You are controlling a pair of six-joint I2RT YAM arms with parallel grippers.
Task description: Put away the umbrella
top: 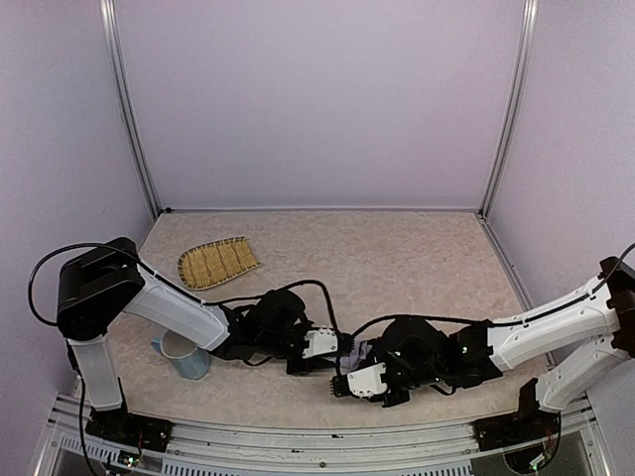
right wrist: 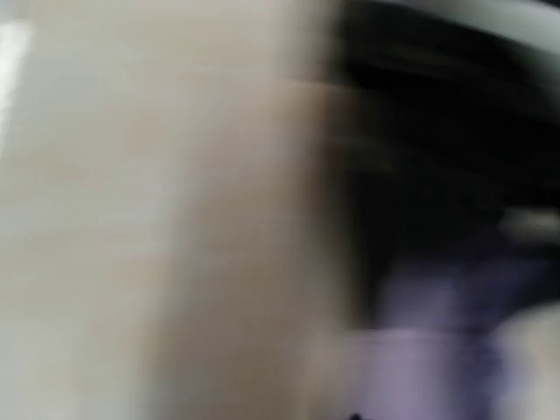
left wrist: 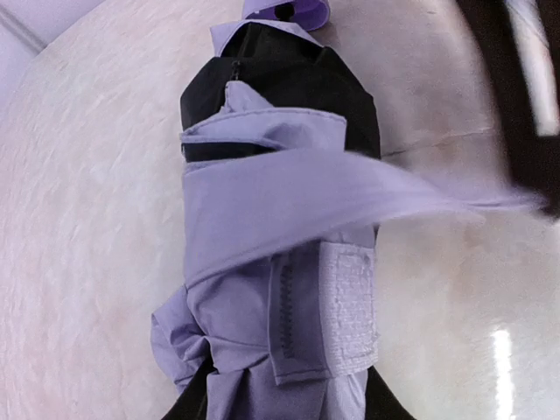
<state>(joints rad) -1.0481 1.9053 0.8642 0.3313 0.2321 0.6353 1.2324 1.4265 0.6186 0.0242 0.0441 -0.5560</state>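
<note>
- The umbrella (left wrist: 280, 262) lies folded on the worktop (top: 397, 258) near the front edge, between the two arms. Its handle knob (left wrist: 293, 10) points away from the left wrist camera.
- Your left claw (top: 322, 362) looks to be pinching the bundle at its near end, since the fabric runs straight out from under that camera. If that pinch is light, a sideways tug could roll or slide the umbrella.
- The strap (left wrist: 350, 197) is drawn across the canopy toward the dark shape at the right edge of the left wrist view. Its far end is smeared by motion. I cannot tell whether the right claw (top: 345, 385) is spread or pinching the strap.
- If the strap slips free, the loose folds will probably spring open and the wrap will be undone.
- The fastening patch (left wrist: 347, 302) lies lower down the bundle than the strap's present line. A strap pressed down where it now lies may miss the patch and not hold.
- The right wrist view is all blur, so you have no close check on that side. Go by the top view.
- The two claws sit just beside each other, so a careless swing could knock them together.
- The cup (top: 186, 355) stands close against the left forearm, so a wide pull-back could tip it.
- The woven tray (top: 218, 262) lies well apart at the back left, and the cable (top: 317, 288) loops over the worktop behind the left wrist, where it could snag.
</note>
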